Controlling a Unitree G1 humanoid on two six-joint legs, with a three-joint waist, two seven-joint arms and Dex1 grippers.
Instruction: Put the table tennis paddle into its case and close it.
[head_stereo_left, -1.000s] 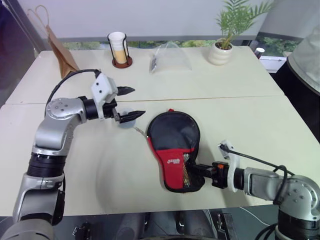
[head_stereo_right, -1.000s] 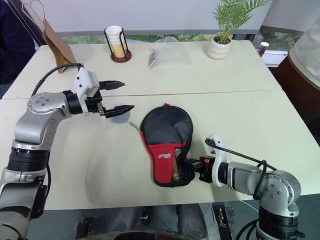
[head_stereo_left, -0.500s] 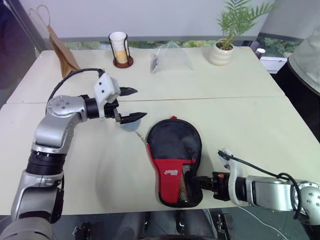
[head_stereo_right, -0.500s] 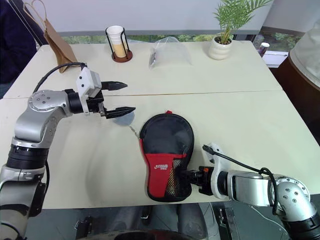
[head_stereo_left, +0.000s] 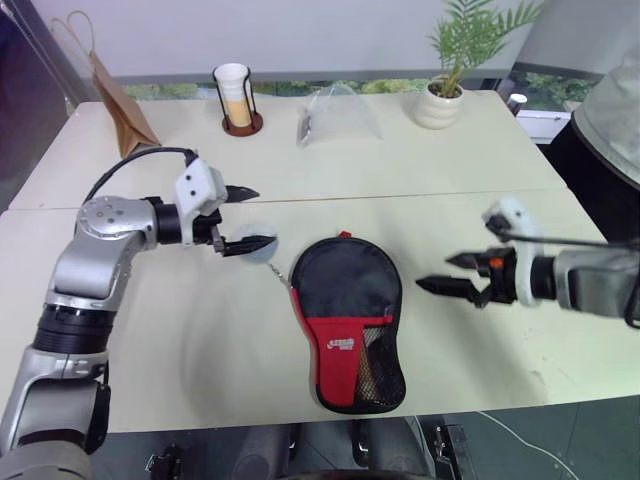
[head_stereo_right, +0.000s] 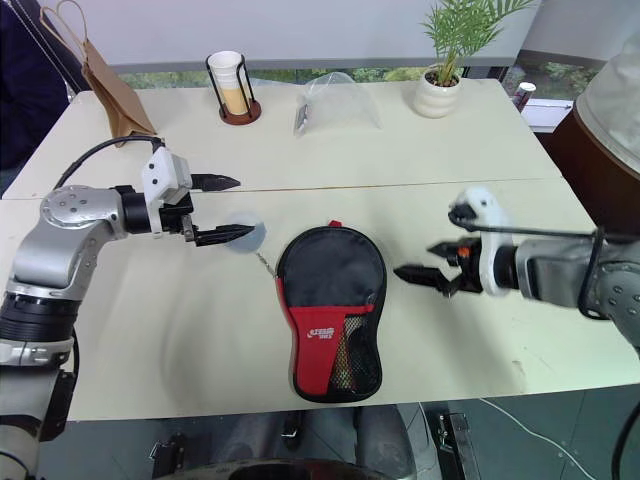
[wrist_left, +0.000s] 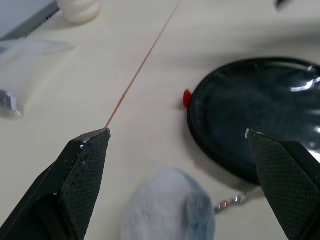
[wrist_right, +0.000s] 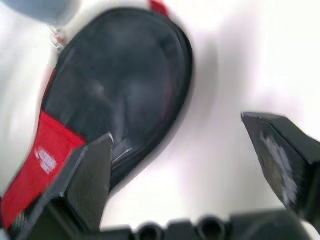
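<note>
The case (head_stereo_left: 348, 318), black with a red panel and a mesh pocket, lies flat near the table's front edge, round end pointing away from me. It also shows in the wrist views (wrist_left: 260, 112) (wrist_right: 115, 100). The paddle is hidden. My left gripper (head_stereo_left: 262, 216) hovers open just past the case's far left side, above a small grey round pouch (head_stereo_left: 257, 244) (wrist_left: 167, 210). A thin chain (wrist_left: 235, 200) runs from the case's edge toward the pouch. To the right of the case, my right gripper (head_stereo_right: 413, 258) hangs open above the table, pointing at the case and touching nothing.
Along the far edge stand a brown paper bag (head_stereo_left: 120, 90), a cup in a wire holder (head_stereo_left: 234, 98), a clear plastic bag (head_stereo_left: 340, 115) and a potted plant (head_stereo_left: 445, 95). The case's lower end lies close to the table's front edge (head_stereo_left: 250, 425).
My right gripper let go of the case's lower end, opened, and rose up and away to the right of the case. The case slid a little. My left gripper dipped slightly, still open.
</note>
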